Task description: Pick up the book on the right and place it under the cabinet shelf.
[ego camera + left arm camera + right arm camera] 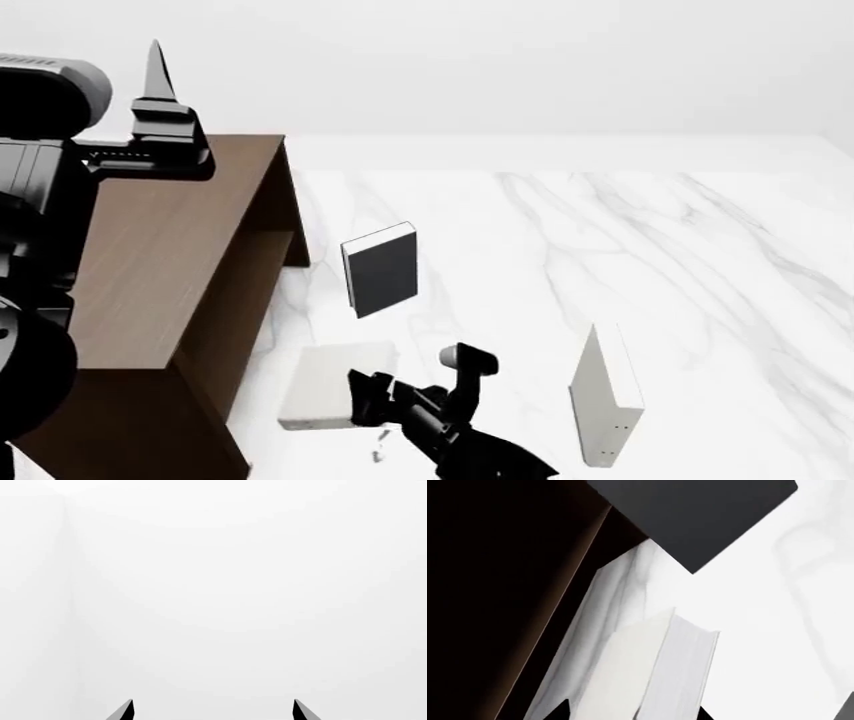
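Note:
The off-white book (pixel 327 390) lies low and nearly flat beside the foot of the dark brown cabinet (pixel 160 260). My right gripper (pixel 406 366) is at its near end. In the right wrist view the book (pixel 647 670) fills the gap between the two fingertips of the right gripper (pixel 634 710), its cover and page edge both showing, with the cabinet's dark side (pixel 494 605) close alongside. I cannot tell whether the book rests on the table. My left gripper (pixel 156 70) is raised above the cabinet top; in its wrist view the left gripper (pixel 213 707) is open on blank white.
A black-covered book (pixel 383 272) stands upright just beyond the off-white one, also seen as the black book (pixel 694 515). A pale grey book (pixel 603 395) with tiny dots stands on the right. The white marble table (pixel 601 250) stretches to the far right.

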